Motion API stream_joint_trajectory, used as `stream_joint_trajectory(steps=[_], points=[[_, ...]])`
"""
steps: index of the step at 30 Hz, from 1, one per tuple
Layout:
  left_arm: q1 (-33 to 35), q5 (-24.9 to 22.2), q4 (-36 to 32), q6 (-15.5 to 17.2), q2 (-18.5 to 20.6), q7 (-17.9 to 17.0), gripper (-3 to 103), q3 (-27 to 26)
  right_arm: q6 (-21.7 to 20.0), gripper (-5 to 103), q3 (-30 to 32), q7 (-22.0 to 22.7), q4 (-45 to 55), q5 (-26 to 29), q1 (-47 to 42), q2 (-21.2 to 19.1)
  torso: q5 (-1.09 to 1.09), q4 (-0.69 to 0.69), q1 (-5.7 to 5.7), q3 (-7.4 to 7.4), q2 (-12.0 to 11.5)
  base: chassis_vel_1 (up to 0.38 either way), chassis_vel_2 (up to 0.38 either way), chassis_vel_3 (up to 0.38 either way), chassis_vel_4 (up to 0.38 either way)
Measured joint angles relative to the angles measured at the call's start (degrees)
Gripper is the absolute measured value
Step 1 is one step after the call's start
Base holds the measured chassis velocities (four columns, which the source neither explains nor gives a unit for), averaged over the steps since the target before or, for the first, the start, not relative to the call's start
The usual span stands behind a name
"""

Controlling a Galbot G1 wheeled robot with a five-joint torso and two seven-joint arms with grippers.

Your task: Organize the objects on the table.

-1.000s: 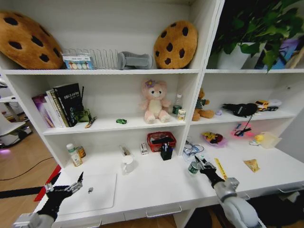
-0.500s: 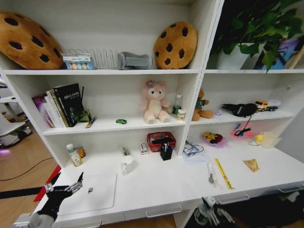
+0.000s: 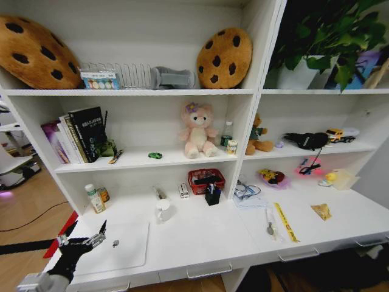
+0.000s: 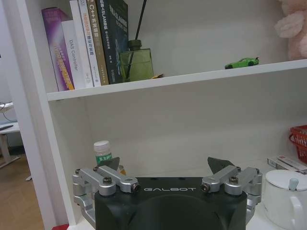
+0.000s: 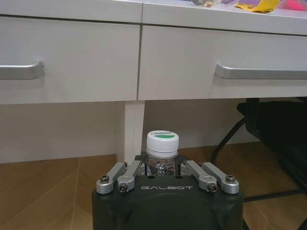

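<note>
Head view: left claw hovers at the near left corner of the bench, fingers spread apart, nothing between them.
Left wrist view: left claw faces the shelf unit with both fingertips wide apart; a small white-capped bottle stands just beyond it, and a white mug sits off to one side.
Right wrist view: right claw is below the bench top, level with the drawer fronts, clamped on a clear bottle with a white and green cap.
Drawers: two white fronts with slim metal handles face the right claw, wooden floor beneath.
Laptop: closed, lying flat on the left part of the bench, just beside the left claw; a small dark logo marks its lid.
Bench clutter: red basket and black pen holder near the back centre; yellow ruler and a small metal tool lie side by side to the right; yellow packet farther right.
Green toy car: on the shelf above the bench, well apart from both claws.
</note>
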Motion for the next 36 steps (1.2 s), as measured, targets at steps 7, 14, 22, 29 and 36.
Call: stream_joint_trajectory(steps=[7, 14, 22, 29, 36], points=[[0.0, 0.0, 0.0, 0.0, 0.0, 0.0, 100, 0.0, 0.6, 27, -0.7, -0.1, -2.7, 0.8, 2.0, -0.7, 0.00, -0.01, 0.00, 0.00, 0.0, 0.000, 0.000, 0.000, 0.000], [0.0, 0.0, 0.0, 0.0, 0.0, 0.0, 100, 0.0, 1.7, 27, -1.7, -0.1, -4.0, 2.3, 2.1, -1.4, -0.01, -0.01, 0.00, 0.00, 0.0, 0.000, 0.000, 0.000, 0.000], [0.0, 0.0, 0.0, 0.0, 0.0, 0.0, 100, 0.0, 2.3, 27, -2.3, -0.2, -4.5, 2.4, 2.8, -1.4, 0.00, -0.01, 0.00, 0.00, 0.0, -0.077, -0.079, 0.082, 0.076], [0.0, 0.0, 0.0, 0.0, 0.0, 0.0, 100, 0.0, 2.2, 27, -2.6, -0.5, -5.3, 2.4, 4.4, -1.6, 0.00, -0.02, 0.00, 0.00, 0.0, -0.152, -0.151, 0.150, 0.148], [0.0, 0.0, 0.0, 0.0, 0.0, 0.0, 100, 0.0, 1.9, 27, -3.1, -0.7, -6.2, 2.5, 5.8, -1.9, 0.00, 0.00, 0.00, 0.00, 0.0, -0.164, -0.149, 0.166, 0.163]])
